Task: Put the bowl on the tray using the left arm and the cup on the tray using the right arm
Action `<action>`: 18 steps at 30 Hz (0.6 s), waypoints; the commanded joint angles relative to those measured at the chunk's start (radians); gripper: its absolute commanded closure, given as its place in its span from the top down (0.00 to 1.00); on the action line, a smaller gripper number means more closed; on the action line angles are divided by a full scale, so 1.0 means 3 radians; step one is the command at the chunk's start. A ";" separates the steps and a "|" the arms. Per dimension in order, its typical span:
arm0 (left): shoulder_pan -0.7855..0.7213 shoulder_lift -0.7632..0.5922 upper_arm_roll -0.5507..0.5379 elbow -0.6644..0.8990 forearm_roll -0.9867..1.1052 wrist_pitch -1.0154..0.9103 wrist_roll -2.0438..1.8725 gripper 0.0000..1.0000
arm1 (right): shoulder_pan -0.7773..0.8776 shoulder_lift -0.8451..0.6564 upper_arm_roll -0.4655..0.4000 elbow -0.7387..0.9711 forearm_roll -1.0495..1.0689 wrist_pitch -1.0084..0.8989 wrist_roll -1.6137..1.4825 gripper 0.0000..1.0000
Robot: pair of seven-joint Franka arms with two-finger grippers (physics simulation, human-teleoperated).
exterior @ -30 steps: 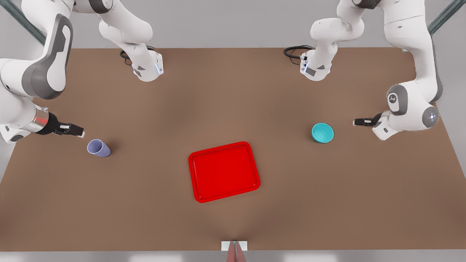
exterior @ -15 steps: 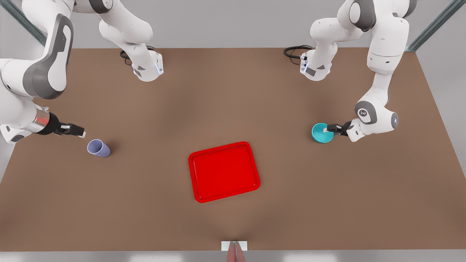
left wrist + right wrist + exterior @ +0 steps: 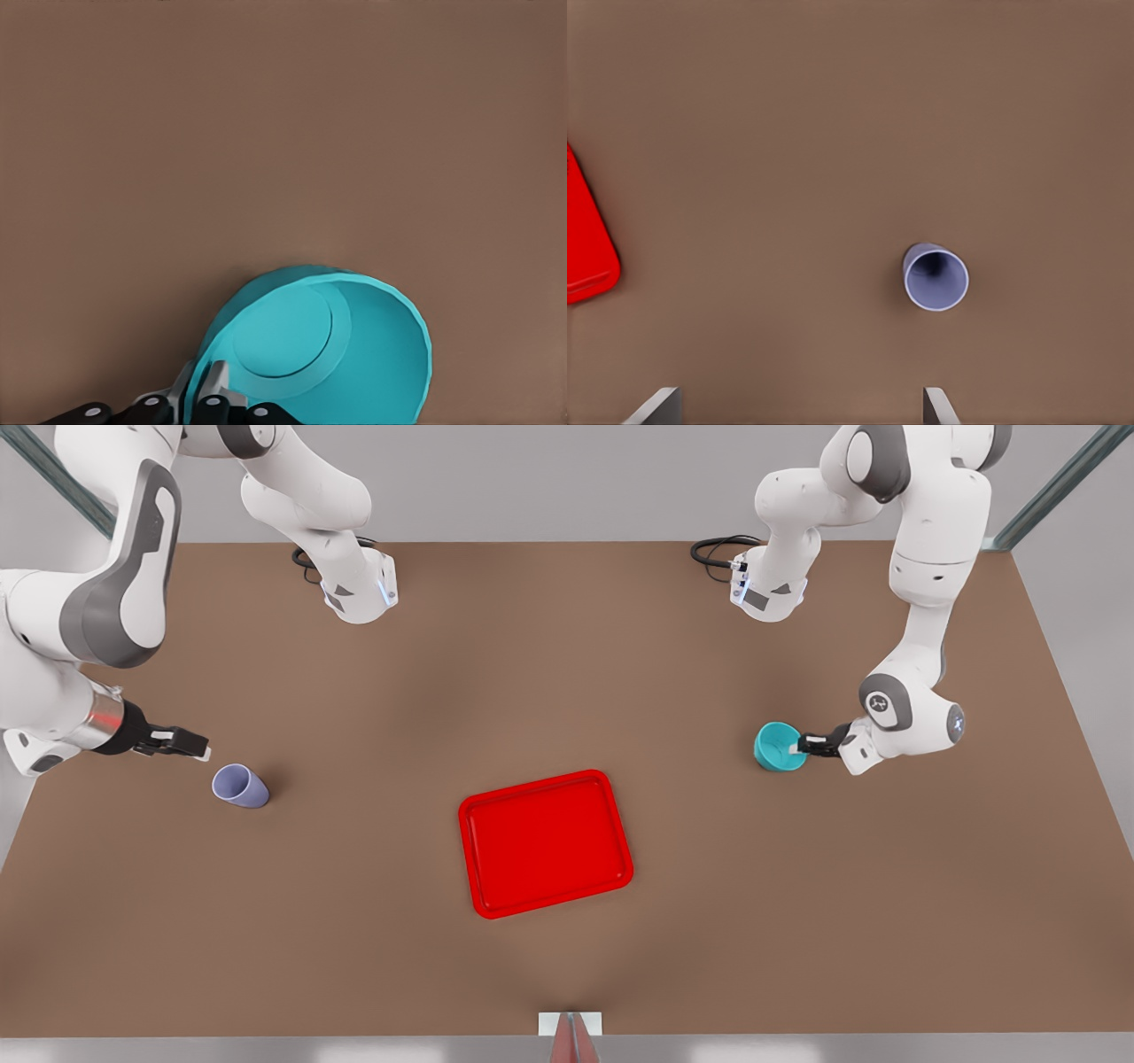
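Your left gripper (image 3: 800, 746) is at the teal bowl (image 3: 778, 746), on the front view's right side of the brown table (image 3: 567, 646). Its fingers (image 3: 215, 382) are closed onto the bowl's rim on the side nearest the wrist, one finger inside the wall and one outside, as the left wrist view shows. The bowl appears tilted, with its opening turned toward the wrist camera; whether its base is touching the table cannot be told. The red tray (image 3: 546, 843) lies flat near the table's middle, well apart from this gripper and on the far side of the bowl from it. Your right gripper (image 3: 197, 747) hovers above the table on the front view's left, near the lavender cup (image 3: 239, 786) but not touching it. Its fingertips (image 3: 658, 407) stand wide apart with nothing between them. The cup stands upright on the table with its mouth up, ahead of the fingertips and nearer to one of them in the right wrist view. From this gripper the tray lies beyond the cup, well apart; one rounded corner of it shows in the right wrist view. Both arm bases (image 3: 359, 593) are mounted at the far edge of the table, with black cables (image 3: 722, 549) beside them.
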 commanded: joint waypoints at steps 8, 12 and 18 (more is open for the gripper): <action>-0.0749 0.0466 -0.0609 0.2368 0.1189 -0.1270 -0.3598 0.21 | -0.0022 0.0000 0.0000 0.0000 0.0000 -0.0005 -0.0010 1.00; -0.1383 0.1264 -0.0598 0.3503 0.1184 -0.1219 -0.4933 0.21 | -0.0022 0.0005 0.0000 0.0000 0.0000 -0.0005 -0.0031 1.00; -0.1701 0.1597 -0.0614 0.3703 0.1087 -0.1066 -0.5394 0.21 | -0.0002 0.0087 0.0000 0.0072 -0.0015 0.0000 -0.0031 1.00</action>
